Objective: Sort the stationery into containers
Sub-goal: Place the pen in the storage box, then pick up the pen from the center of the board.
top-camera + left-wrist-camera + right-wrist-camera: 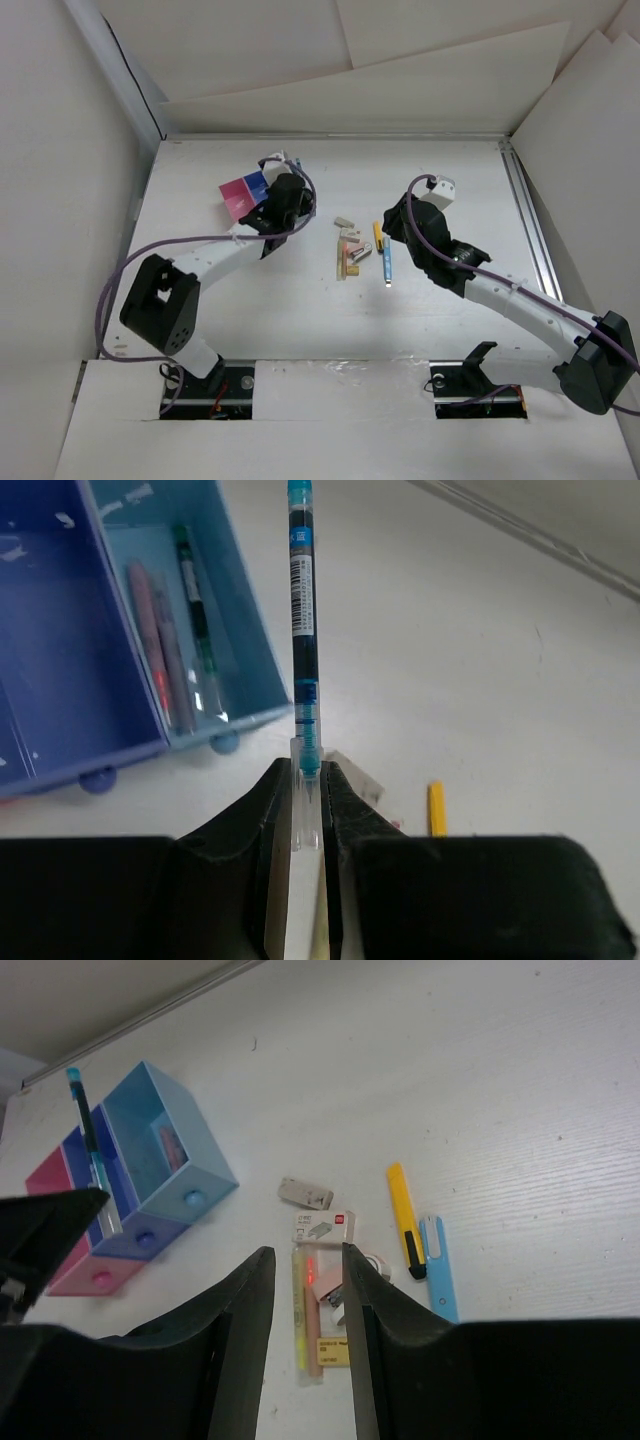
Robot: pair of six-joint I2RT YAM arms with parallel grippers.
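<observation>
— Where is the blue pen [302, 610] kept?
— It is clamped at its clear end in the left pincer [308, 810], just beside the light blue tray [255, 630].
— And the right pincer [307, 1260]?
— It is held narrowly parted, with nothing gripped, over loose stationery [322, 1228] on the tabletop [520, 1110].

we read this as a robot lab test cell: a white table [300, 320] boxed in by plain white board panels [400, 60], left arm [165, 305] and right arm [520, 305] bolted on black mounts [210, 390] at the near edge, loose purple cables [130, 262], and a metal rail [528, 220] along the right side.
</observation>
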